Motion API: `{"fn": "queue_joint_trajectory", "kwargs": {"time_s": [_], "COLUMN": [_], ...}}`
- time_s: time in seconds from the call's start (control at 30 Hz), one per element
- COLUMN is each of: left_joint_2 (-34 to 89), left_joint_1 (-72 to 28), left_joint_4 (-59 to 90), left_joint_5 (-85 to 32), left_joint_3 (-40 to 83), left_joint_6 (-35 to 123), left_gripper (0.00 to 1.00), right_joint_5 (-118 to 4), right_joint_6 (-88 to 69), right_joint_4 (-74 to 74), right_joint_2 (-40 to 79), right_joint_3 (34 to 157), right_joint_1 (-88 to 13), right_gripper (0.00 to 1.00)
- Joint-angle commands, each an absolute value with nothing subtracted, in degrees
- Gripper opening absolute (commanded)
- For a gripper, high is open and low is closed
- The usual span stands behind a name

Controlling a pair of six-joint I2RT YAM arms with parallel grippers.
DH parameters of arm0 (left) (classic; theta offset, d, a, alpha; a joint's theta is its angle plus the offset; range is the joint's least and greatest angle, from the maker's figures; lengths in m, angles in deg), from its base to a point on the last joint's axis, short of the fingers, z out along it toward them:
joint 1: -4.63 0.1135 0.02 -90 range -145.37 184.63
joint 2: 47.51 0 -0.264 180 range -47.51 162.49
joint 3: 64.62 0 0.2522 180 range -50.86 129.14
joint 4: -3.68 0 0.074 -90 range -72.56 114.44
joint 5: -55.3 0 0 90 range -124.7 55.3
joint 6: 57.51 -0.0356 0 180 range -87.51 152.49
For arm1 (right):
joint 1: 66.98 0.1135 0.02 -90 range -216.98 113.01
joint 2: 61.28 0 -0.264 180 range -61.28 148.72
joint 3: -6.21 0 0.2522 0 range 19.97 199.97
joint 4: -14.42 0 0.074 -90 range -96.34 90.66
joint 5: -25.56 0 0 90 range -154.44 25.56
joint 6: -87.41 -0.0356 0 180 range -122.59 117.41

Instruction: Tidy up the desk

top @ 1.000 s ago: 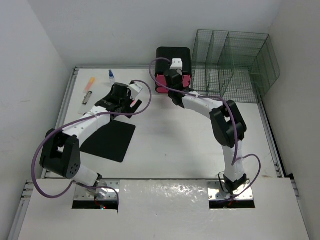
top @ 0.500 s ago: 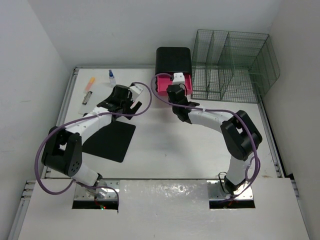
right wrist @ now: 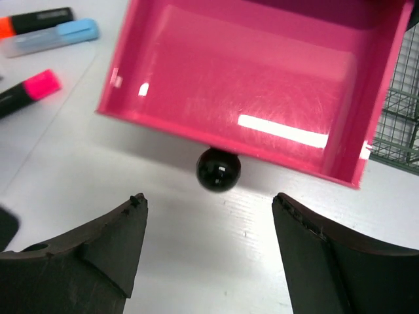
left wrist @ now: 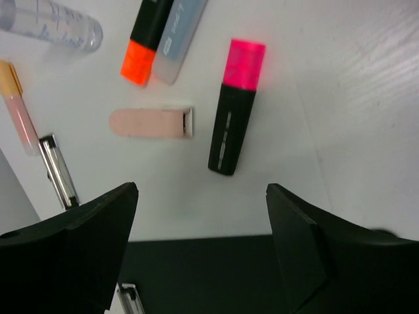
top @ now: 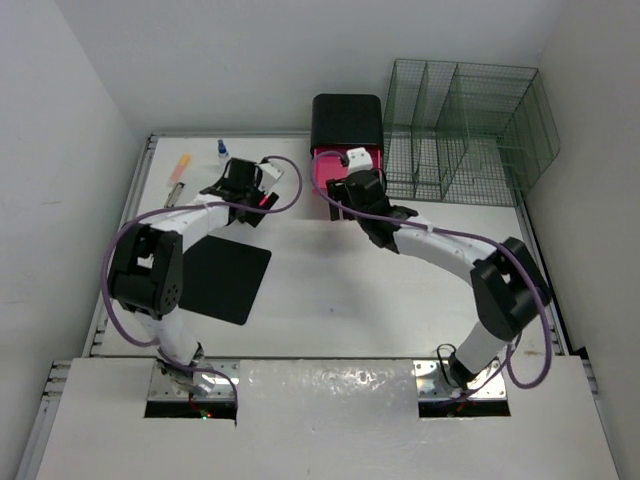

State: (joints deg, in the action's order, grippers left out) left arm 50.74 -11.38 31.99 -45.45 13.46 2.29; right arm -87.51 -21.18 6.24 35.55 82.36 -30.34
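The white desk (top: 340, 290) carries the black-and-pink drawer unit (top: 347, 120) at the back. Its pink drawer (right wrist: 262, 85) is pulled out and empty, with a black knob (right wrist: 218, 170) on the front. My right gripper (right wrist: 209, 222) is open and empty just in front of the knob, not touching it; it also shows from above (top: 345, 185). My left gripper (left wrist: 203, 216) is open and empty over the far edge of the black clipboard (left wrist: 203, 275). Just beyond it lies a black highlighter with a pink cap (left wrist: 234, 111).
Left of the pink highlighter lie an orange-capped highlighter (left wrist: 145, 39), a blue one (left wrist: 180, 36), a small pink eraser-like piece (left wrist: 152, 123), a clear tube (left wrist: 52, 26) and a thin pen (left wrist: 19, 111). A green wire rack (top: 465, 130) stands at the back right.
The pink drawer has come out and my right gripper has let go of the knob and backed off a little. My left gripper has come down a little, over the highlighters.
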Motion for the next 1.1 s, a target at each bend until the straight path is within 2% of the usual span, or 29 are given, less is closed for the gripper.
{"fn": "queue_joint_trajectory", "kwargs": {"time_s": [0.0,0.13,0.17,0.27,0.5,0.7,0.8,0.97,1.0,1.07], "left_joint_2": [52.8,59.4,60.6,64.0,70.3,74.6,76.2,77.4,77.0,76.5], "left_joint_1": [-11.2,-10.1,-9.9,-9.3,-8.0,-7.4,-7.3,-7.2,-7.2,-7.2], "left_joint_4": [30.9,35.1,36.4,40.6,44.0,47.3,48.0,48.9,49.1,49.7], "left_joint_5": [-41.4,-37.4,-35.8,-30.8,-30.4,-28.1,-29.2,-28.7,-28.1,-27.7], "left_joint_3": [19.8,26.7,28.1,32.2,39.3,40.7,40.7,40.7,40.8,41.0], "left_joint_6": [-1.0,-1.8,-1.8,-2.1,-2.3,-2.1,-1.7,-1.3,-1.3,-1.2], "left_gripper": [0.74,0.53,0.51,0.49,0.49,0.48,0.45,0.30,0.21,0.11], "right_joint_5": [-81.8,-80.9,-81.7,-83.3,-85.4,-86.8,-86.9,-86.8,-86.8,-87.3], "right_joint_6": [-18.9,-17.4,-16.7,-16.0,-15.2,-14.9,-14.7,-14.6,-14.5,-14.5], "right_joint_4": [5.7,5.1,5.0,5.3,4.9,5.8,5.3,5.1,5.1,5.1], "right_joint_2": [28.6,24.2,23.4,20.6,16.9,15.4,16.1,16.0,15.9,15.7], "right_joint_3": [79.9,76.8,76.1,74.1,72.9,71.2,71.8,72.2,72.1,71.8], "right_joint_1": [-30.0,-29.9,-30.0,-30.0,-30.0,-30.1,-30.1,-30.1,-29.9,-30.1], "right_gripper": [0.75,0.76,0.76,0.77,0.77,0.80,0.80,0.80,0.80,0.80]}}
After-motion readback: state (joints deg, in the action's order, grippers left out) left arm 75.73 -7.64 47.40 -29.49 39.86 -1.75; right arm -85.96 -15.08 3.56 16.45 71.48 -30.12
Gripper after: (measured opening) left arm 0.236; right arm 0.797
